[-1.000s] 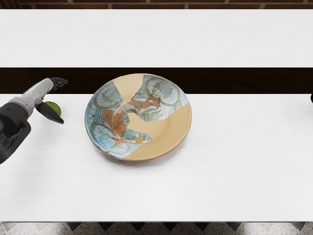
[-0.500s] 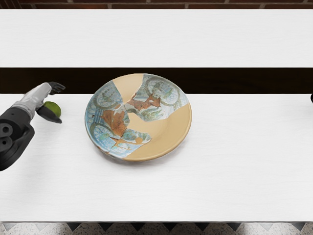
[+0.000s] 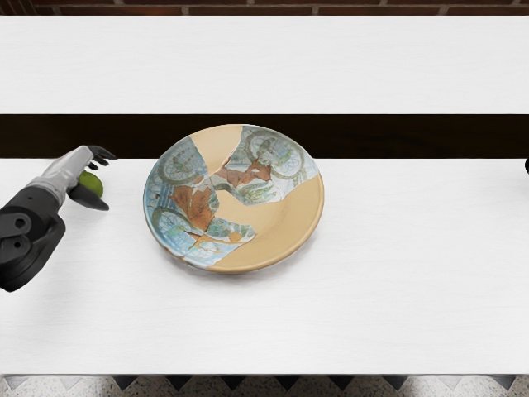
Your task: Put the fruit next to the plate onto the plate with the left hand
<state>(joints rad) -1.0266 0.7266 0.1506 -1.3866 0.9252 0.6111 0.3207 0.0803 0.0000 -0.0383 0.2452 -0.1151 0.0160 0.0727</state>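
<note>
Low at the left end of the white bench [image 3: 397,289], the left hand [image 3: 89,174] is open around a small green fruit [image 3: 94,184], not yet gripping it, just beside the painted plate [image 3: 306,223]. A shallow hold could let the round fruit slip and roll away before clearing the plate's raised rim.

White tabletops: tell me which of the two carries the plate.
The near tabletop, on this side of the dark gap; the plate rests on it. The far tabletop lies beyond that gap.
</note>
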